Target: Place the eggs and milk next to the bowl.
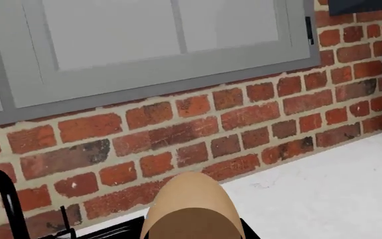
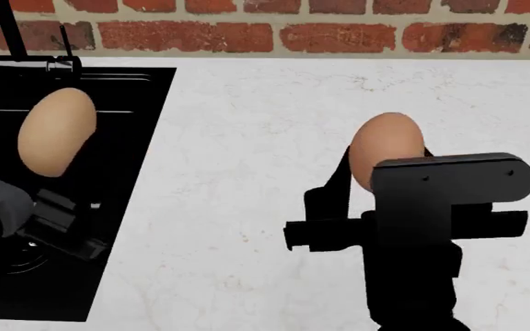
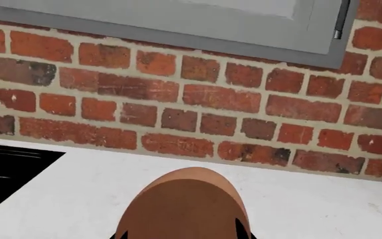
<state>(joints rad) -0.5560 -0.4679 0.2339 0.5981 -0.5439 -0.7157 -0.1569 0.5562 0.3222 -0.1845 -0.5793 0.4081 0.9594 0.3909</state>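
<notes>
Two eggs up at once: left claw holds the lighter tan egg over the black sink, right claw grips the redder egg above the counter. Bowl and milk aren't in view, so I'd carry slow and set each down gently.

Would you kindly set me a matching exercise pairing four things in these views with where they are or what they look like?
Things:
1. tan egg
2. redder egg
3. sink
4. wall

Descriptions:
A. red brick, behind the counter
B. held in the right gripper, above the white counter
C. black basin set into the counter
D. held in the left gripper, above the sink

Pairs: 1-D, 2-B, 3-C, 4-A
</notes>
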